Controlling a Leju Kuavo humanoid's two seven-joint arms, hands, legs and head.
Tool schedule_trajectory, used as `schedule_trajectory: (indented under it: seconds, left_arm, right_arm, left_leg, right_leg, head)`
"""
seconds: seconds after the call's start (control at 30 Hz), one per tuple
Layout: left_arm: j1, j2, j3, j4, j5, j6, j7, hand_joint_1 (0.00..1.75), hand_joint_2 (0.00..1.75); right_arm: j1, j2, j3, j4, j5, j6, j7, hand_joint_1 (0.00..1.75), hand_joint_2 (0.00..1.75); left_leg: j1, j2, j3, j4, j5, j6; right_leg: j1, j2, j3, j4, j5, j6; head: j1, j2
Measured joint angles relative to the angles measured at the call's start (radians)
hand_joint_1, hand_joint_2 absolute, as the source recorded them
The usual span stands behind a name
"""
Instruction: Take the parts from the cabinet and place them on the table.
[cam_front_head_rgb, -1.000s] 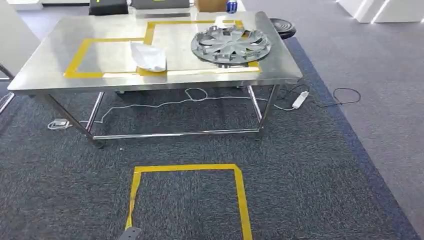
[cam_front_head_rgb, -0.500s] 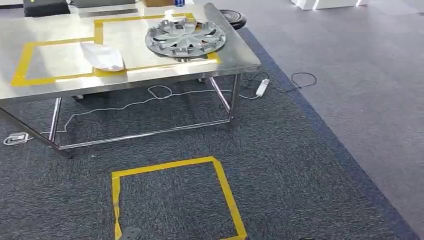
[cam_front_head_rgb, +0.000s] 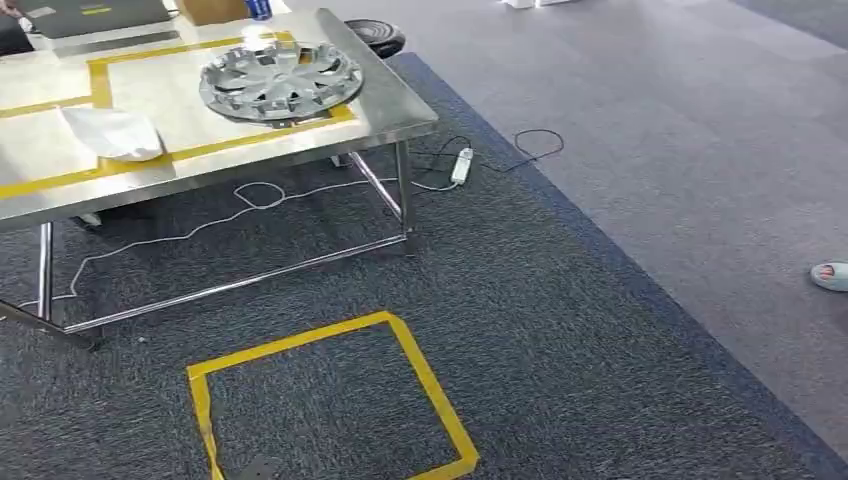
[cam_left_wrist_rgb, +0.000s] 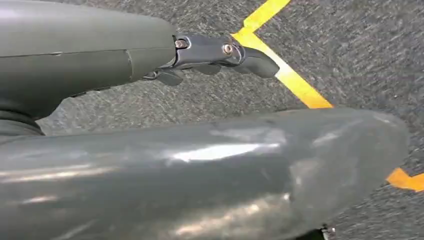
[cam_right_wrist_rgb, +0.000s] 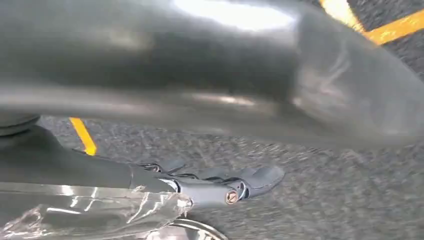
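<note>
while both arms hang empty, left robot hand (cam_left_wrist_rgb: 220, 55) and right robot hand (cam_right_wrist_rgb: 220, 185) fingers extended, hubcap (cam_front_head_rgb: 280, 78) already on surface (cam_front_head_rgb: 390, 110); next approach: locate cabinet, walk steadily.

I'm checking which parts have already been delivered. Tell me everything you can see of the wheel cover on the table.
The wheel cover is a round silver-grey disc, plastic by its look, with curved spokes fanning out from a central hub and dark openings between them. It lies flat near the far right corner of the steel table, overlapping the yellow tape outline marked there. A white bag lies apart from it, further left. Neither hand touches it.
</note>
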Motion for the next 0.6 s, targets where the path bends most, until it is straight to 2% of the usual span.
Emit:
schedule_trajectory:
  seconds: [0.03, 0.07, 0.1, 0.13, 0.17, 0.2, 0.23, 0.27, 0.3, 0.33, 0.37, 0.4, 0.47, 0.5, 0.53, 0.57, 0.6]
  left_arm:
    - [-0.001, 0.000, 0.000, 0.000, 0.000, 0.001, 0.003, 0.00, 0.00]
    - [-0.001, 0.000, 0.000, 0.000, 0.000, 0.001, 0.003, 0.00, 0.00]
    - [0.000, 0.000, 0.000, 0.000, 0.000, 0.001, 0.003, 0.00, 0.00]
    - [0.001, 0.000, 0.000, 0.000, 0.000, 0.001, 0.006, 0.00, 0.00]
    - [0.002, 0.001, 0.000, 0.000, 0.000, 0.001, 0.006, 0.00, 0.00]
    - [0.004, 0.001, 0.000, 0.000, 0.000, 0.001, 0.006, 0.00, 0.00]
    - [0.005, 0.002, 0.000, 0.000, 0.000, 0.002, 0.007, 0.00, 0.00]
    - [0.004, 0.002, 0.000, 0.000, 0.000, 0.002, 0.007, 0.00, 0.00]
    - [0.003, 0.003, 0.000, 0.000, 0.000, 0.002, 0.007, 0.00, 0.00]
    - [0.003, 0.003, 0.000, 0.000, 0.002, 0.001, 0.007, 0.00, 0.00]
    - [0.003, 0.003, 0.000, 0.000, 0.002, 0.002, 0.007, 0.00, 0.00]
    - [0.001, 0.003, 0.000, 0.000, 0.002, 0.002, 0.007, 0.00, 0.00]
    - [0.001, 0.002, 0.000, 0.000, 0.002, 0.001, 0.008, 0.00, 0.00]
    - [0.002, 0.002, 0.001, 0.000, 0.002, 0.001, 0.007, 0.00, 0.00]
    - [0.000, 0.002, 0.001, 0.000, 0.002, 0.001, 0.008, 0.00, 0.00]
    - [0.000, 0.001, 0.001, 0.000, 0.002, 0.000, 0.008, 0.00, 0.00]
    - [0.003, 0.001, 0.001, 0.000, 0.003, -0.002, 0.009, 0.00, 0.00]
  right_arm:
    - [0.001, 0.000, -0.002, 0.000, 0.000, -0.002, -0.002, 0.00, 0.00]
    - [-0.001, 0.000, -0.003, 0.000, -0.001, -0.003, -0.002, 0.00, 0.00]
    - [-0.004, 0.000, -0.003, 0.000, -0.001, -0.003, -0.002, 0.00, 0.00]
    - [-0.005, 0.000, -0.003, 0.000, -0.001, -0.003, -0.002, 0.00, 0.00]
    - [-0.005, 0.000, -0.003, 0.000, -0.002, -0.003, -0.002, 0.00, 0.00]
    - [-0.003, 0.000, -0.004, 0.000, -0.002, -0.003, -0.002, 0.00, 0.00]
    - [0.000, 0.000, -0.007, 0.000, -0.002, -0.003, -0.002, 0.00, 0.00]
    - [0.000, 0.000, -0.008, 0.000, -0.002, -0.003, -0.002, 0.00, 0.00]
    - [-0.001, 0.000, -0.009, 0.000, -0.002, -0.003, -0.002, 0.00, 0.00]
    - [-0.002, 0.000, -0.009, 0.000, -0.002, -0.003, -0.002, 0.00, 0.00]
    - [-0.004, 0.000, -0.009, 0.000, -0.002, -0.003, -0.002, 0.00, 0.00]
    - [-0.006, 0.000, -0.010, 0.000, -0.003, -0.003, -0.002, 0.00, 0.00]
    - [0.001, 0.000, -0.010, 0.000, -0.003, -0.003, -0.002, 0.00, 0.00]
    - [0.005, 0.000, -0.011, 0.000, -0.003, -0.003, -0.002, 0.00, 0.00]
    - [0.007, 0.000, -0.011, 0.000, -0.003, -0.004, -0.002, 0.00, 0.00]
    - [0.005, 0.000, -0.011, 0.000, -0.003, -0.005, -0.002, 0.00, 0.00]
    - [0.000, 0.000, -0.011, 0.000, -0.002, -0.005, -0.002, 0.00, 0.00]
  left_leg:
    - [0.003, -0.044, -0.004, 0.017, -0.019, -0.006]
    - [0.005, -0.085, -0.028, 0.072, -0.059, -0.009]
    - [0.006, -0.104, -0.064, 0.150, -0.100, -0.011]
    - [0.006, -0.112, -0.106, 0.238, -0.138, -0.012]
    - [0.005, -0.117, -0.137, 0.300, -0.156, -0.012]
    - [0.005, -0.119, -0.147, 0.316, -0.148, -0.012]
    - [0.006, -0.119, -0.133, 0.282, -0.109, -0.011]
    - [0.007, -0.120, -0.102, 0.215, -0.064, -0.010]
    - [0.010, -0.132, -0.060, 0.130, -0.017, -0.010]
    - [0.016, -0.177, -0.018, 0.048, 0.016, -0.013]
    - [0.024, -0.238, -0.005, 0.012, 0.001, -0.012]
    - [0.024, -0.229, -0.007, 0.011, -0.002, -0.007]
    - [0.016, -0.210, -0.009, 0.011, 0.001, 0.006]
    - [0.024, -0.194, -0.009, 0.005, 0.005, 0.014]
    - [0.024, -0.179, -0.008, 0.004, 0.008, 0.020]
    - [0.022, -0.168, -0.008, 0.004, 0.008, 0.027]
    - [0.020, -0.151, -0.008, 0.005, 0.007, 0.029]
  right_leg:
    - [-0.003, 0.009, -0.002, -0.004, 0.005, -0.006]
    - [-0.004, 0.019, -0.005, -0.004, 0.008, -0.011]
    - [-0.005, 0.031, -0.009, -0.004, 0.010, -0.014]
    - [-0.005, 0.045, -0.013, -0.004, 0.012, -0.017]
    - [-0.005, 0.059, -0.015, -0.004, 0.014, -0.016]
    - [-0.005, 0.072, -0.016, -0.004, 0.015, -0.015]
    - [-0.005, 0.089, -0.016, -0.003, 0.017, -0.012]
    - [-0.006, 0.104, -0.015, -0.003, 0.018, -0.009]
    - [-0.009, 0.119, -0.015, -0.001, 0.019, -0.006]
    - [-0.009, 0.131, -0.017, 0.003, 0.020, -0.002]
    - [-0.002, 0.142, -0.026, 0.013, 0.019, 0.006]
    - [-0.006, 0.153, -0.037, 0.015, 0.021, 0.009]
    - [-0.013, 0.176, -0.049, 0.006, 0.031, 0.027]
    - [-0.014, 0.189, -0.052, 0.007, 0.033, 0.031]
    - [-0.010, 0.135, -0.054, 0.020, 0.024, 0.033]
    - [-0.007, 0.081, -0.074, 0.059, -0.006, 0.038]
    - [-0.009, 0.055, -0.107, 0.130, -0.048, 0.044]
  head:
    - [-0.004, 0.000]
    - [-0.006, 0.000]
    - [-0.007, 0.000]
    - [-0.008, 0.000]
    - [-0.007, 0.000]
    - [-0.007, 0.000]
    - [-0.007, 0.000]
    - [-0.007, 0.000]
    - [-0.007, 0.000]
    - [-0.008, 0.000]
    - [-0.008, 0.000]
    - [-0.005, 0.000]
    - [-0.009, 0.000]
    - [-0.008, 0.000]
    - [-0.006, 0.000]
    - [0.008, 0.000]
    - [0.010, 0.000]
